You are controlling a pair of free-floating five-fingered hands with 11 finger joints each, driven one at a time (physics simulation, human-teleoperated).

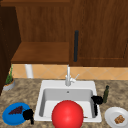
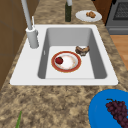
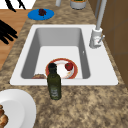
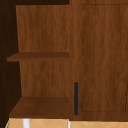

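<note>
- left hand (image 1: 28, 115) hangs by the right edge of the blue plate (image 1: 10, 118) with the grapes (image 1: 16, 110) on it, at the front left of the worktop (image 1: 25, 95). can't tell if its fingers are curled or straight
- right hand (image 1: 97, 100) floats over the right rim of the sink (image 1: 40, 100), just beside the dark green bottle (image 1: 106, 94), and again i can't tell how its fingers stand
- right side view has a hand (image 3: 7, 32) with fingers spread out straight off the worktop's front edge, can't tell which one it is
- big red ball (image 1: 67, 114) sits at the front of the sink in the front view
- down in the basin there's a red-rimmed plate (image 2: 75, 65) with a small red fruit (image 2: 59, 60) on it, and a brownish pastry (image 2: 82, 50) just beside that plate
- white plate (image 1: 111, 115) with a brown bit of food (image 1: 119, 119) is at the front right, near the bottle
- faucet (image 1: 68, 77) stands behind the sink, potted plant (image 1: 9, 81) far left
</note>
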